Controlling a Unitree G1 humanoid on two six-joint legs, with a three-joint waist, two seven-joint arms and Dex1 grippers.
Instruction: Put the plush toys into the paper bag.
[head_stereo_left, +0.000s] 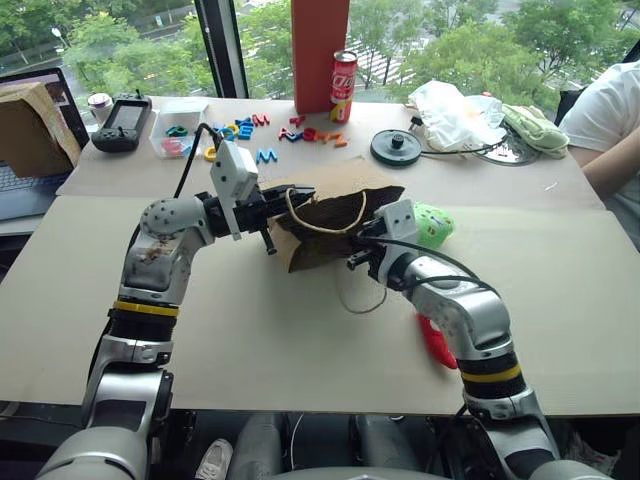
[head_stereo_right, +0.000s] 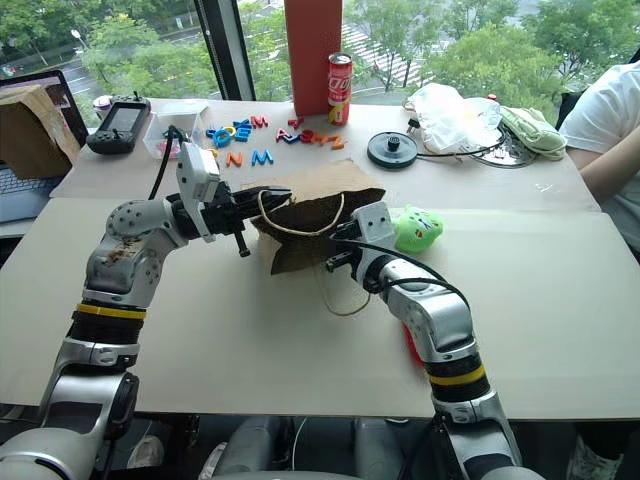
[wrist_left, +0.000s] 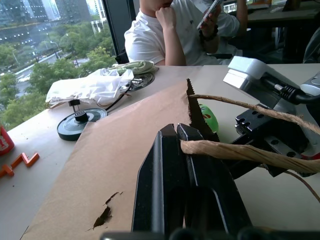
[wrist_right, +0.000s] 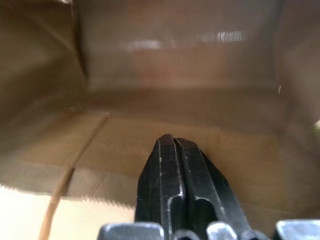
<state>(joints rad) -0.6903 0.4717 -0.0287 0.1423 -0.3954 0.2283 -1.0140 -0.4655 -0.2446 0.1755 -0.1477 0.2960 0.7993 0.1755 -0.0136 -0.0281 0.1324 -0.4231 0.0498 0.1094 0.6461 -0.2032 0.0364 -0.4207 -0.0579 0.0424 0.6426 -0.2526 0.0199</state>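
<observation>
The brown paper bag (head_stereo_left: 330, 215) lies on its side mid-table, its mouth facing me. My left gripper (wrist_left: 176, 131) is shut on the bag's upper twine handle (wrist_left: 235, 152) and holds the top edge up. My right gripper (wrist_right: 170, 140) is shut with nothing between its fingers, its tips at the bag's mouth over the lower lip. A light green plush toy (head_stereo_left: 432, 225) sits on the table just right of the bag, beside my right wrist. Near the front edge lies a red chili plush toy (head_stereo_left: 436, 342), partly hidden under my right forearm.
The bag's other twine handle (head_stereo_left: 362, 295) trails loose on the table. At the back stand a red can (head_stereo_left: 343, 85), coloured plastic letters (head_stereo_left: 250, 128), a black disc (head_stereo_left: 396, 147), a white plastic bag (head_stereo_left: 455, 112) and a pale green cloth (head_stereo_left: 535, 130). A seated person (head_stereo_left: 610, 120) is at the far right.
</observation>
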